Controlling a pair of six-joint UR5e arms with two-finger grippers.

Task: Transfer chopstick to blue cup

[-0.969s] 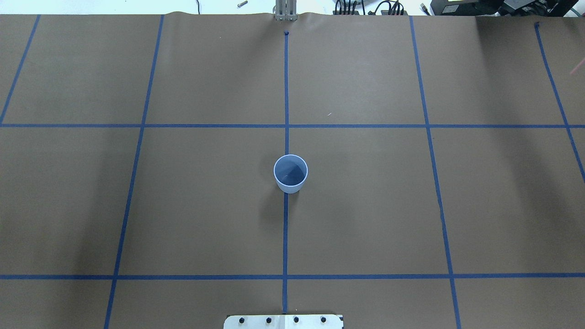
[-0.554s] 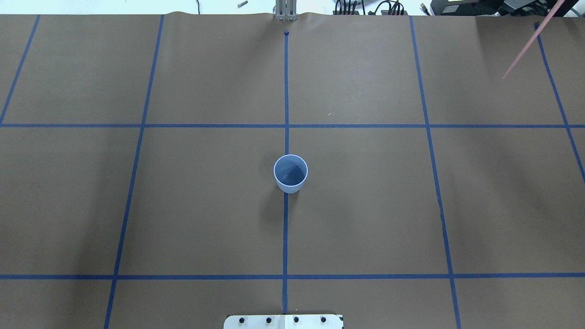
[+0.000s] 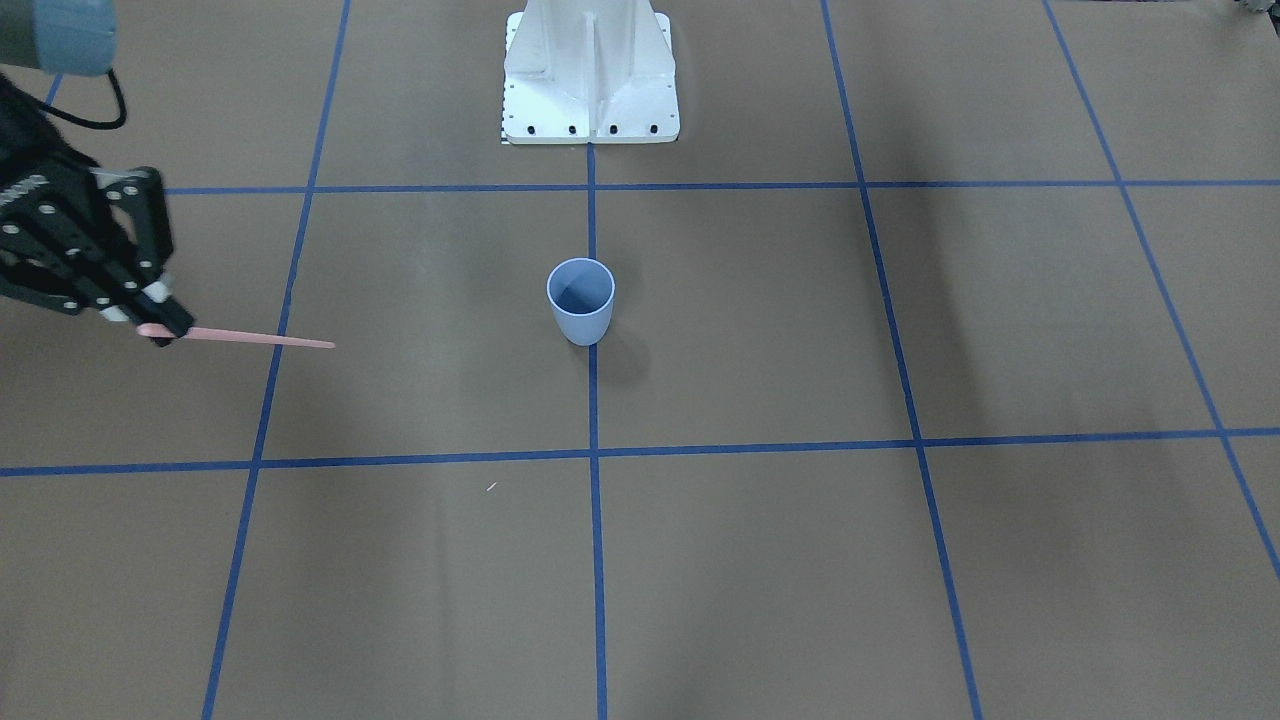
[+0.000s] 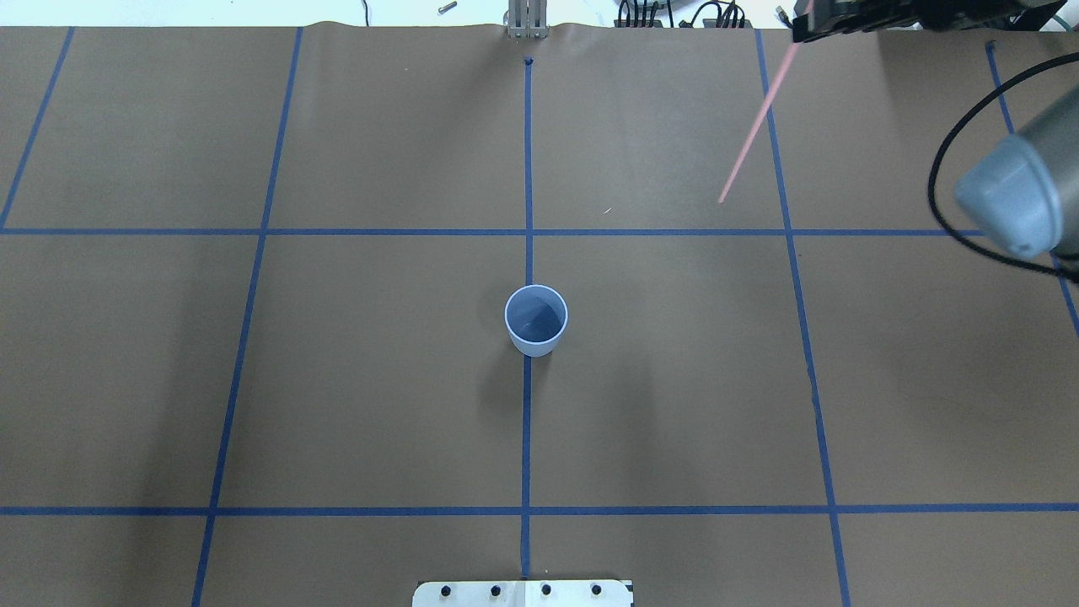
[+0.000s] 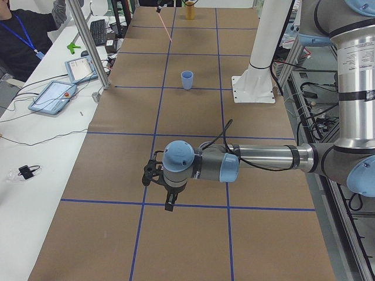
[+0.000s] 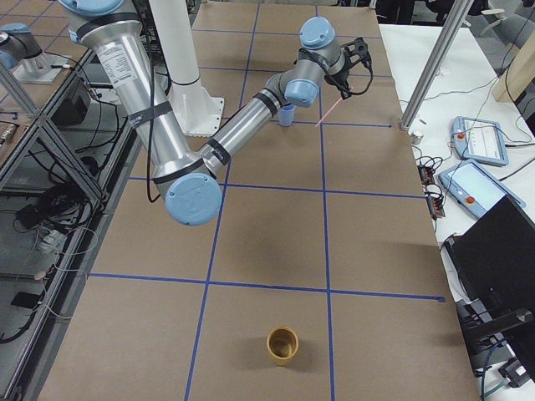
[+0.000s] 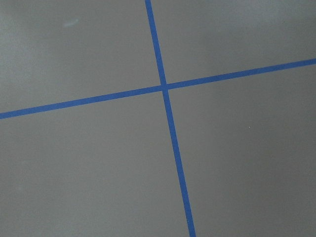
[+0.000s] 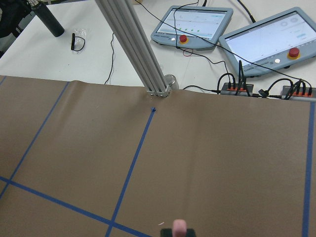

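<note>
No legible text, label, brand or number in any view, lit screens of the two grey touchscreen pendants (image 8: 269,42) too small to read

We are in a robotics lab: a table (image 4: 379,405) papered brown and gridded with blue tape (image 4: 527,169), teach pendants (image 8: 192,22) trailing cables, an aluminium post (image 8: 133,47), a lanyarded operator (image 5: 20,44).
</note>
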